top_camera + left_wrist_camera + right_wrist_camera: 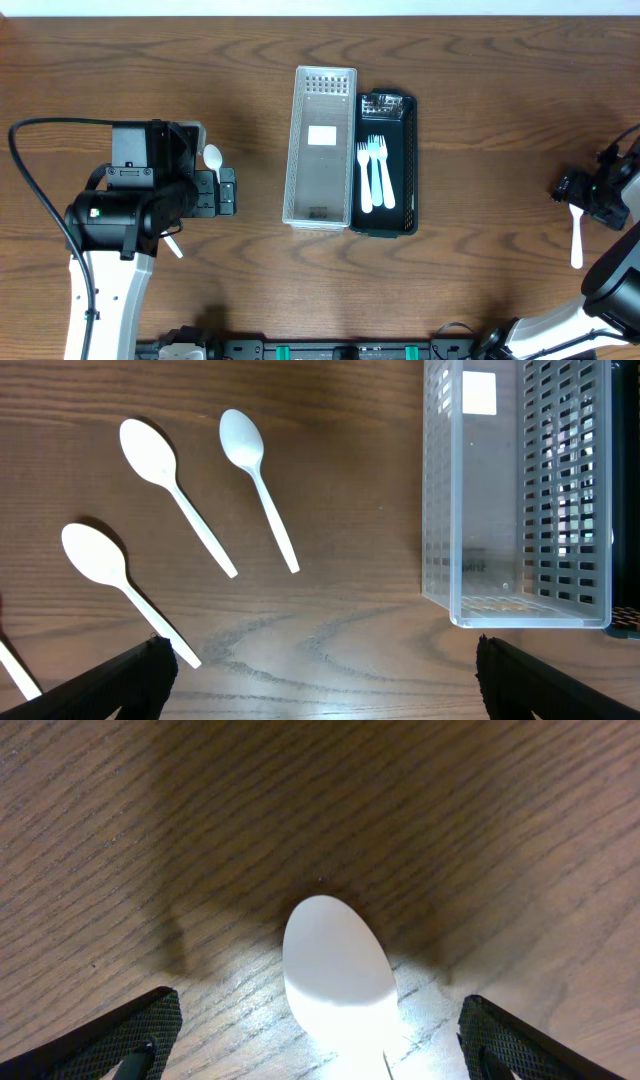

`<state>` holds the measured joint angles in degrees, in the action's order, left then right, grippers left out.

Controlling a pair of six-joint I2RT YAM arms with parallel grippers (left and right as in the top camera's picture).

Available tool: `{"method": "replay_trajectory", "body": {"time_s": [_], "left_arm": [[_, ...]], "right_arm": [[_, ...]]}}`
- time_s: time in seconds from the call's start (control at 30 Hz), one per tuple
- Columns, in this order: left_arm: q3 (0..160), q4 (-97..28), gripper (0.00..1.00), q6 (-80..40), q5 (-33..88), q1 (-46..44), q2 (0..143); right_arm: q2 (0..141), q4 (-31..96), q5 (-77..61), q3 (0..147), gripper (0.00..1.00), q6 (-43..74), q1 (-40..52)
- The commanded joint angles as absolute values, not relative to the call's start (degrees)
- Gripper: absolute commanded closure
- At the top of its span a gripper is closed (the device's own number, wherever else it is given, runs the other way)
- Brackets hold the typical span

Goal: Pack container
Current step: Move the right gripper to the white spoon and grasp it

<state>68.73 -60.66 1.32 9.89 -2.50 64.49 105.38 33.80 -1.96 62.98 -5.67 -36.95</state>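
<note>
A clear perforated container (320, 145) stands mid-table, empty in the left wrist view (520, 490). A black tray (409, 165) beside it holds three white forks (372, 172). My left gripper (228, 191) is open and empty left of the container; in its wrist view (320, 680) three white spoons (175, 495) lie on the wood ahead of it. One spoon bowl (213, 156) shows beside the left arm. My right gripper (572, 190) is open at the far right, low over a white spoon (576, 240), whose bowl (338, 970) lies between the fingers (320, 1045), not gripped.
A fourth white handle (15, 670) shows at the lower left edge of the left wrist view. Dark items sit at the far end of the black tray (386, 105). The left arm's cable (30, 190) loops over the table's left side.
</note>
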Motion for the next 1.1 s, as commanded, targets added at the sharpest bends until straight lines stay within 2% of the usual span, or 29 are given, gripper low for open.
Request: {"method": "replay_trajectory", "body": {"time_s": [0.0,0.43,0.77,0.93,1.07], "left_arm": [[70.0,-60.88,0.02,1.45,9.19,-2.26,64.29],[69.97,-60.93,0.02,1.45,9.21,-2.26,64.29],[70.0,-61.01,0.02,1.48,9.19,-2.26,64.29],[70.0,-61.04,0.02,1.45,9.19,-2.26,64.29],[70.0,-61.06,0.02,1.48,9.19,-2.26,64.29]], "right_arm": [[106.3,33.39,-2.39,62.89,0.09,-8.08,-37.5],[110.96,32.86,-3.57,62.89,0.12,-9.06,-37.5],[110.98,33.23,-3.62,62.89,0.36,-8.58,-37.5],[110.98,33.8,-3.68,62.89,0.46,-8.6,-37.5],[110.98,34.09,-3.66,62.89,0.49,-8.6,-37.5]]}}
